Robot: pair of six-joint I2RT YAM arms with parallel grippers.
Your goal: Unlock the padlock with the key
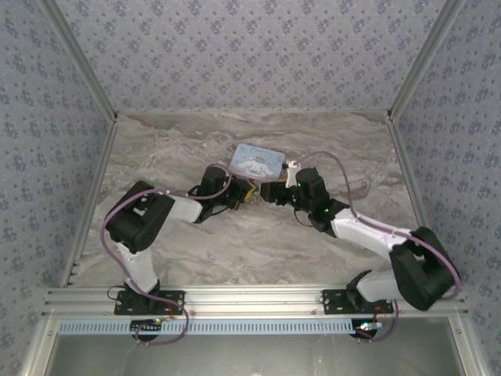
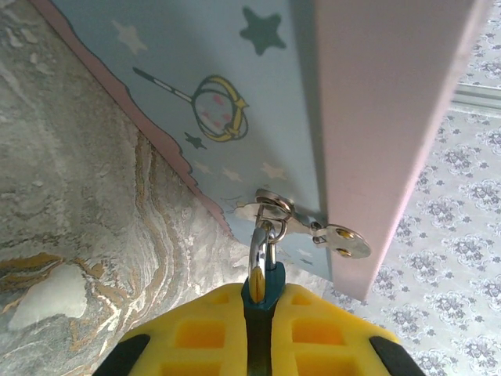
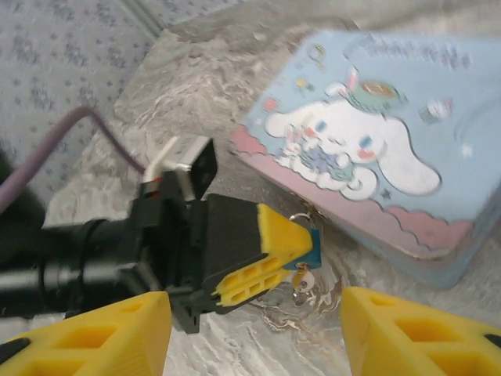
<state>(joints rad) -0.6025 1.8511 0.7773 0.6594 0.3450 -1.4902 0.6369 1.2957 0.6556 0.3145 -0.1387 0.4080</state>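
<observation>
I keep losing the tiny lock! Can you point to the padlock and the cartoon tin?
padlock [image 2: 272, 287], left wrist view, on its teal body.
tin [image 3: 368, 157], right wrist view, on the cartoon picture on its lid.

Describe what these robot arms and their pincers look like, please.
The left arm and right arm have black joints and white links, each trailed by a lilac cable. The left gripper and right gripper have yellow wedge-shaped fingers with recessed pockets.

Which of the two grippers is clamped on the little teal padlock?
The left gripper: it is shut on the padlock at the edge of the tin, while the right gripper has its jaws wide apart, holding nothing.
</observation>
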